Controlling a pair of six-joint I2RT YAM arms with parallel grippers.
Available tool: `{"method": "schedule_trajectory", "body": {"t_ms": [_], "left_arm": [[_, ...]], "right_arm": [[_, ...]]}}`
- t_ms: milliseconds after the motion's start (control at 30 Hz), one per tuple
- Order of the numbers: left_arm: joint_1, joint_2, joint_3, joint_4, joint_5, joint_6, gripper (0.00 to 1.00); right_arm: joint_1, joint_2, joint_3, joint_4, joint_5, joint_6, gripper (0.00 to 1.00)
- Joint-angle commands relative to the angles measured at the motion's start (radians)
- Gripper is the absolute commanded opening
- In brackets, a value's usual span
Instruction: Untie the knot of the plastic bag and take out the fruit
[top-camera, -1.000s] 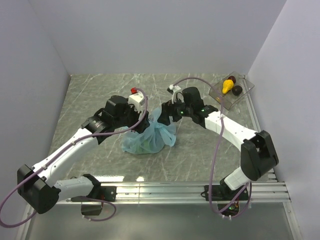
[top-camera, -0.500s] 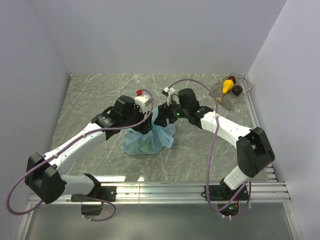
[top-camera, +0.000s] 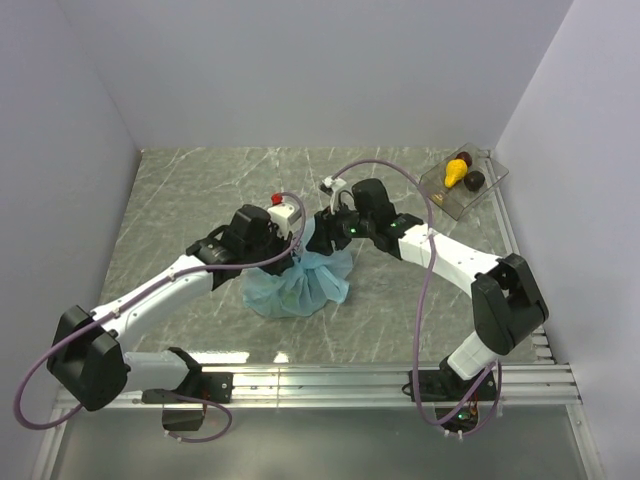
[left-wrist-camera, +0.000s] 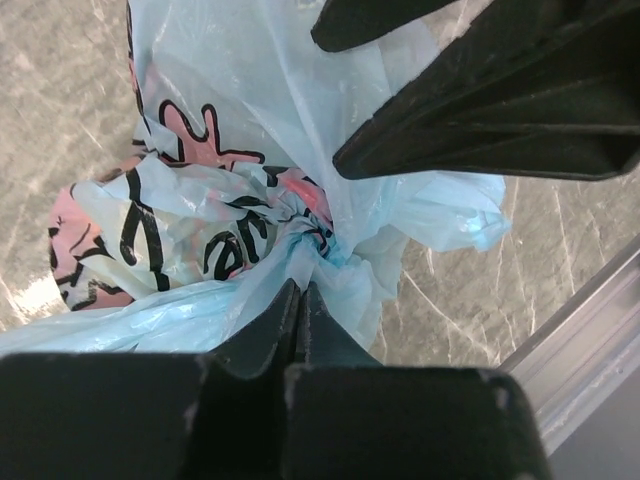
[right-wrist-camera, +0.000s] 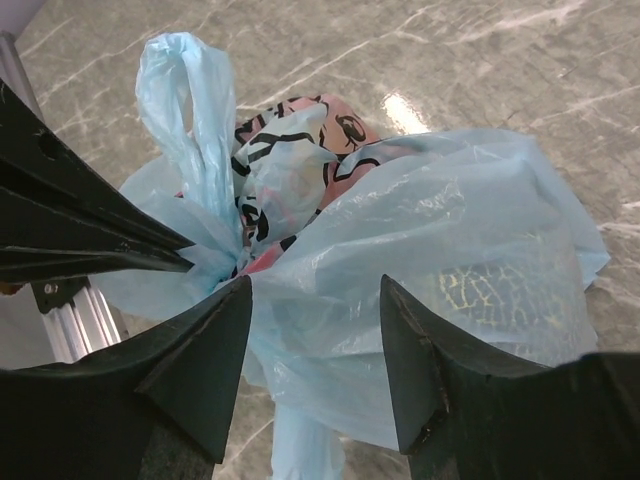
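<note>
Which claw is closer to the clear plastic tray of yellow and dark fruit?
Right. The right gripper is over the crinkly light-blue plastic bag, down-left of the clear tray; the left gripper pinches the bag farther left, beyond it.

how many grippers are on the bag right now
2. The left gripper is pinched shut at the knot on top of the bag; the right gripper is open, its fingers straddling the bag's plastic just beside the knot.
</note>
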Motion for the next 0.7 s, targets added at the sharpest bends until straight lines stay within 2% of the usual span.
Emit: {"method": "schedule_trajectory", "body": {"t_ms": [0, 133, 233, 333, 500, 667], "left_arm": [[-0.004, -0.050, -0.020, 0.053, 0.036, -0.019, 0.01], [-0.006, -0.070, -0.036, 0.056, 0.023, -0.028, 0.01], [-0.006, -0.076, -0.052, 0.061, 0.017, -0.042, 0.01], [-0.006, -0.091, -0.078, 0.079, 0.025, -0.062, 0.01], [-0.004, -0.107, -0.112, 0.093, -0.001, -0.096, 0.01], [-0.004, -0.111, -0.126, 0.102, -0.050, -0.141, 0.01]], "right_arm": [[0.016, 0.018, -0.001, 0.030, -0.016, -0.012, 0.61], [0.026, 0.023, -0.004, 0.017, 0.001, -0.011, 0.66], [0.042, 0.018, -0.015, 0.021, 0.045, 0.029, 0.74], [0.060, 0.015, -0.030, 0.040, 0.108, 0.061, 0.75], [0.101, 0.043, -0.037, 0.044, 0.141, 0.093, 0.60], [0.129, 0.047, -0.037, 0.031, 0.206, 0.127, 0.58]]}}
